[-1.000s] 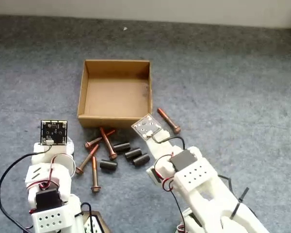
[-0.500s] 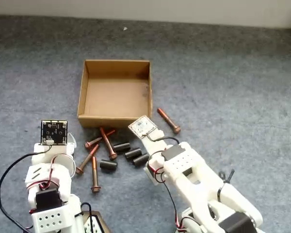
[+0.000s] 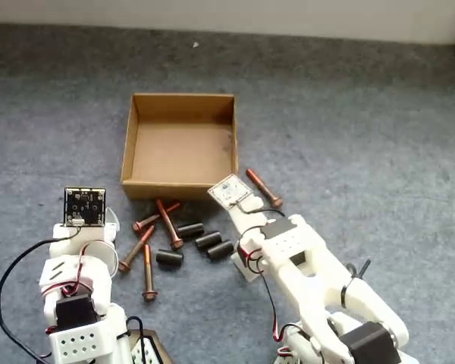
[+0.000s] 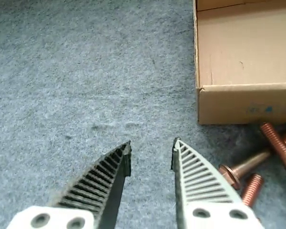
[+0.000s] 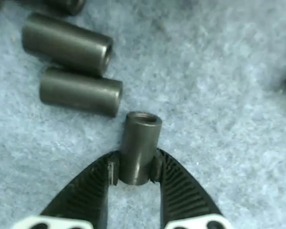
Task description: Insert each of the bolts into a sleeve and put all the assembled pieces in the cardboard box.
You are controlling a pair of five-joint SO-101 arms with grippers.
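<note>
One sleeve sat pinched at one end by the right gripper; left gripper gaped empty. It looked rigid, smooth, likely slippery, so a mid-barrel hold seemed safest.

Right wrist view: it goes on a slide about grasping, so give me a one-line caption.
Right tool shut on a dark sleeve, two more sleeves side by side on the grey carpet.

Count: 1 cardboard box. 5 bolts: one right of the box, four on its near side. 4 sleeves in the high view. The right wrist view also gives 4, one clamped in the right gripper; can't tell if that's a fifth. 2 arms.
</note>
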